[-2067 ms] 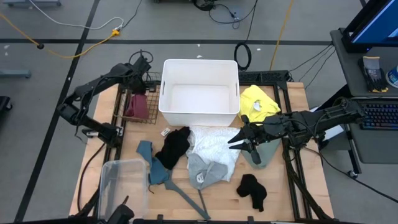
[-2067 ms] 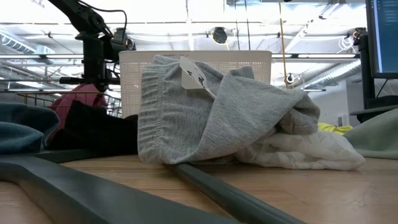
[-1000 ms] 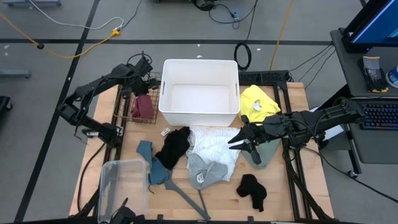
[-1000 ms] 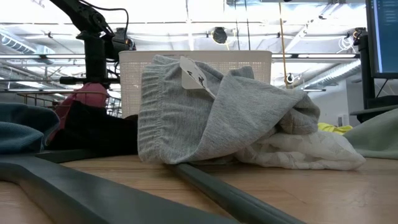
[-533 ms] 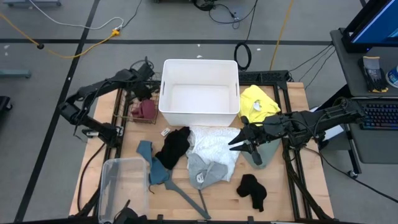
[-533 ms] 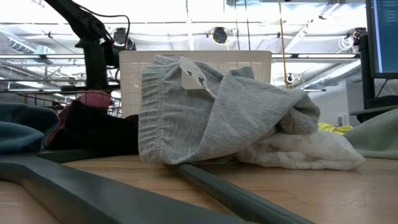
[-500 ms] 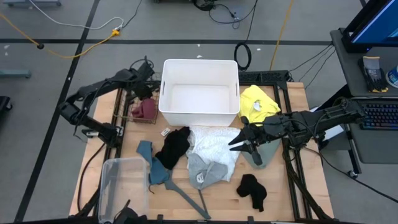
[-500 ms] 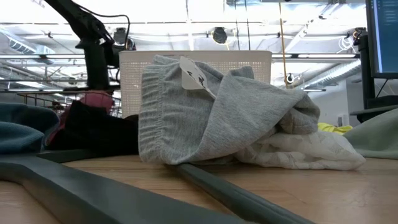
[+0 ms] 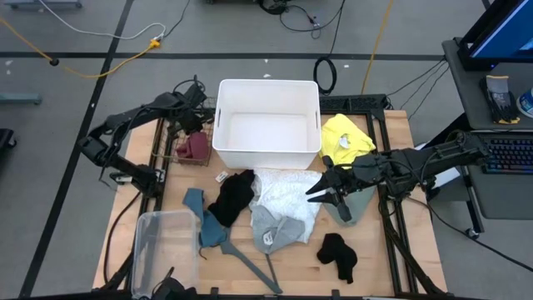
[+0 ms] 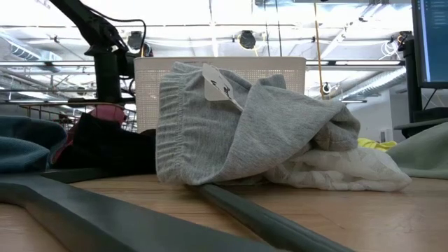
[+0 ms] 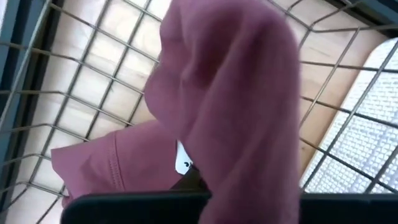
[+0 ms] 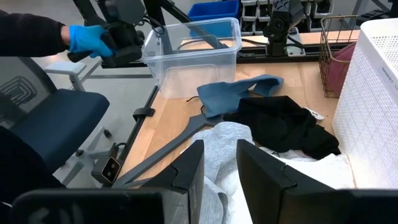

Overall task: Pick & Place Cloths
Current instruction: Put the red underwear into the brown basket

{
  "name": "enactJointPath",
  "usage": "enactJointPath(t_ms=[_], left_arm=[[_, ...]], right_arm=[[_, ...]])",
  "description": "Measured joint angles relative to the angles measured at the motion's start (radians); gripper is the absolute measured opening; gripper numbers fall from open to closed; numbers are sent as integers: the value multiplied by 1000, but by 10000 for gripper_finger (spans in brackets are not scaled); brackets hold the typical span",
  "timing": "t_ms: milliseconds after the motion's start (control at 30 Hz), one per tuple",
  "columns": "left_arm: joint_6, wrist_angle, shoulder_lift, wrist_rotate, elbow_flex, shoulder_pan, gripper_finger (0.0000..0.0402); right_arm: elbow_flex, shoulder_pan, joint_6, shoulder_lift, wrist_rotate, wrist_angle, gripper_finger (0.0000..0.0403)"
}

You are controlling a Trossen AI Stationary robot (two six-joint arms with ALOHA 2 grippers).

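My left gripper [image 9: 193,132] stands in the wire basket [image 9: 166,142] left of the white bin [image 9: 266,121], shut on the maroon cloth [image 9: 195,149], which fills the left wrist view [image 11: 230,93]. My right gripper [image 12: 219,167] hangs open well above the lacy white cloth [image 9: 283,192] and touches nothing. Beside that cloth lie a black cloth [image 9: 233,198], a light grey one [image 9: 275,229] and a teal one [image 9: 204,221]. A yellow cloth [image 9: 346,137] lies at the far right, and a second black one [image 9: 337,254] lies near the front edge. My left gripper holds the maroon cloth from above, pointing down into the basket. The cloth itself covers the fingers in the wrist view, so which part they have cannot be told. The cloth hangs bunched below the gripper, and its lower folds [image 11: 112,168] reach the basket's wire floor.
A grey hanger [image 9: 250,262] lies at the front, its arm under the grey cloth. A clear plastic tub [image 9: 165,246] stands at the front left. A pale green cloth [image 9: 354,204] lies under the right arm. A person's blue-gloved hand [image 12: 87,37] shows beyond the table's front edge.
My left gripper has moved toward the near edge and down inside the wire basket, carrying the maroon cloth. The cloth's top has sunk in the low view, and from above it shows as a smaller bunch closer to the white bin.
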Motion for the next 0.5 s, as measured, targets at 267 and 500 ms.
enactJointPath(t_ms=[267, 500], left_arm=[[11, 1, 0, -1, 0, 0, 69], [23, -6, 0, 2, 0, 0, 152]], right_arm=[[0, 0, 0, 0, 0, 4, 86], [0, 0, 0, 0, 0, 4, 86]])
